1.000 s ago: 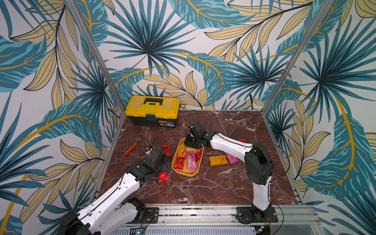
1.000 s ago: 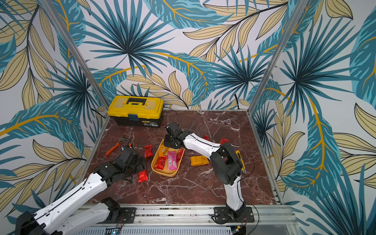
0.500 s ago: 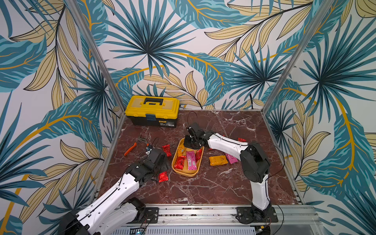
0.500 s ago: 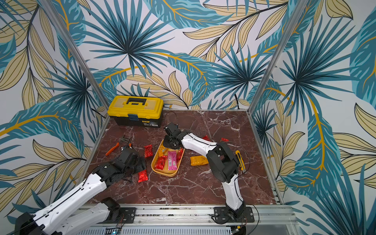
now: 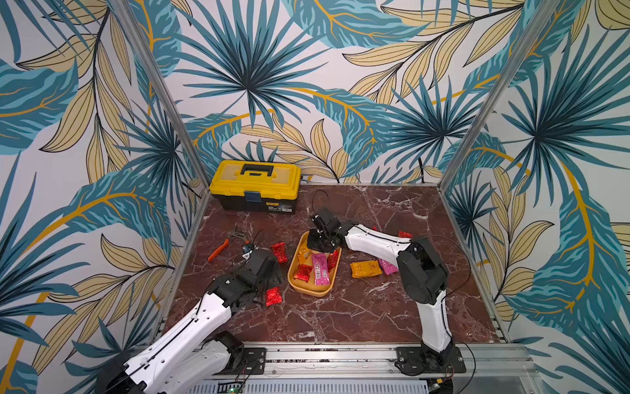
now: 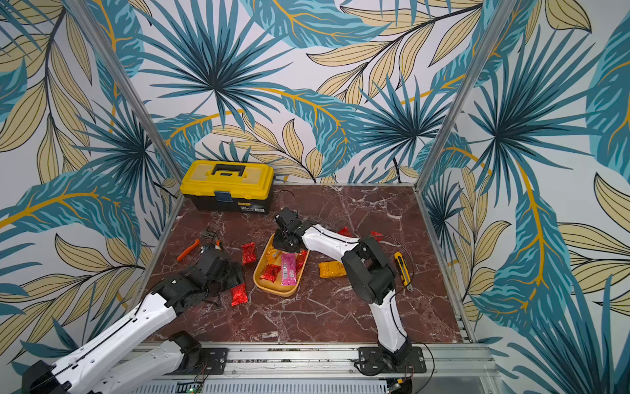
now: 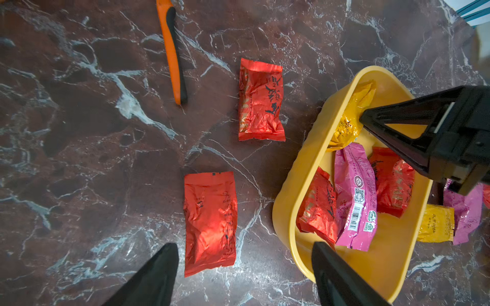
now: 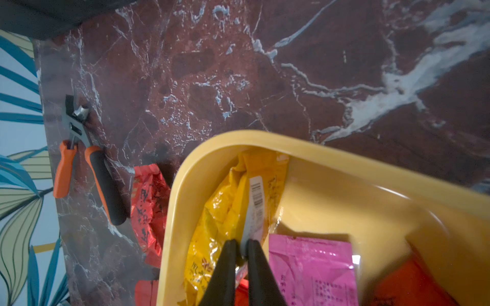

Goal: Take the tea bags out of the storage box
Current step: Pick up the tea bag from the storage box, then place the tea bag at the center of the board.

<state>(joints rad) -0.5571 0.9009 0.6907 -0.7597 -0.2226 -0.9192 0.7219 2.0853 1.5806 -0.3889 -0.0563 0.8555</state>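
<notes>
Right wrist view: right tool point(image 8: 241, 245) clamps the yellow bag point(image 8: 220, 212) by its seam, inside the box point(image 8: 265, 140). Left tool point(image 7: 245, 247) wide, empty, beside the box. Step in hand: extraction; next, lift over the rim.

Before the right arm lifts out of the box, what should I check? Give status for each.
1. Right gripper shut on yellow bag seam: ok.
2. Pink bag outside that pinch: ok.
3. Left gripper open, empty: ok.
4. Left gripper clear of box rim: ok.
5. Bare table in front of box for the drop: ok.
6. Box emptied: not ok, four bags inside.
</notes>
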